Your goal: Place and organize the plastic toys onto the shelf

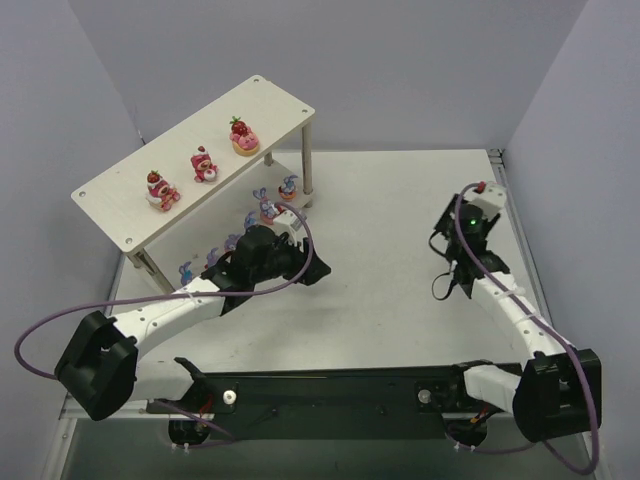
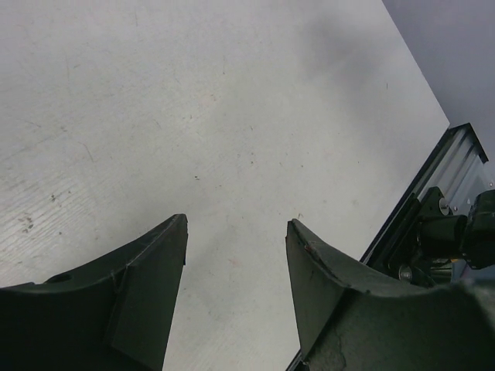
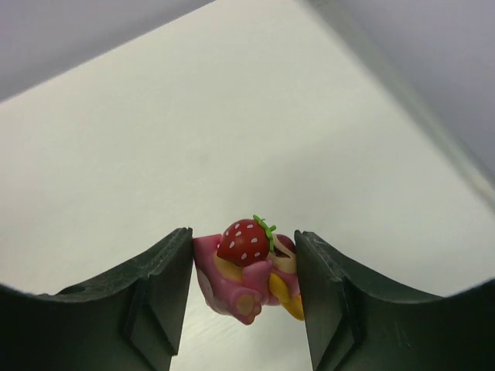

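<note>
Over the pale table point(image 1: 400, 250), the right gripper point(image 3: 244, 239) pinches a glossy pink strawberry-topped bear point(image 3: 241, 270), the whitewashed two-tier wooden shelf point(image 1: 110, 200) well apart at ten o'clock, nearer the spread, empty left gripper point(image 2: 236, 232).

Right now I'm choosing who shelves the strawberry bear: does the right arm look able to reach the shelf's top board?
Probably not comfortably. The right end effector, shut on the strawberry bear, is at the table's far right; the shelf stands far left, and the left end effector sits between them.
</note>
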You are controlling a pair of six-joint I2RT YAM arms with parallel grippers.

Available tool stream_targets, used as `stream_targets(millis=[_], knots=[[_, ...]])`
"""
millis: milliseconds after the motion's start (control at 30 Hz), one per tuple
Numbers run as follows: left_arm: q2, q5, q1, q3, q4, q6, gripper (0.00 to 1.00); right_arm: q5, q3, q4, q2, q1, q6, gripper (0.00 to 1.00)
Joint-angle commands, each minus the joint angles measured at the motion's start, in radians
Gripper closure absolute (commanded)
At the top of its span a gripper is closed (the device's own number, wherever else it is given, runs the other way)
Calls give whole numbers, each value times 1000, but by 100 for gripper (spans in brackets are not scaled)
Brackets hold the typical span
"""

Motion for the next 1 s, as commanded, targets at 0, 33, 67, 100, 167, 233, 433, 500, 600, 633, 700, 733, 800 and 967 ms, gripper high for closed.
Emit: stream_targets(millis=[0,33,67,100,167,233,433,500,600,633,700,733,800,967], knots=[[-103,-106,9,-10,-94,-13,37,8,-33,-112,23,331,119,100],[-134,-121,9,-16,-111,-13,36,29,-29,-119,86,389,142,100],[-149,-134,9,-19,-140,-11,36,43,-1,-125,127,452,153,100],[-165,-143,9,-23,-144,-10,37,71,14,-136,169,541,156,100],[-208,-160,10,-42,-191,-10,36,117,58,-141,295,623,194,100],[-249,-161,12,-63,-208,-11,36,124,86,-136,394,700,202,100],[-350,-195,15,-82,-269,-14,36,140,117,-156,470,824,226,100],[-364,-195,15,-82,-282,-13,36,137,105,-164,441,835,245,88],[-381,-194,15,-76,-288,-14,35,167,94,-193,374,862,274,37],[-384,-189,15,-76,-288,-14,35,177,92,-205,355,875,278,31],[-383,-186,15,-79,-283,-16,33,181,96,-240,303,886,294,23],[-377,-184,15,-80,-282,-16,32,181,97,-259,286,887,309,20],[-369,-175,15,-83,-276,-20,31,177,93,-295,234,887,344,17],[-326,-146,13,-108,-220,-46,30,181,51,-386,148,875,502,17]])
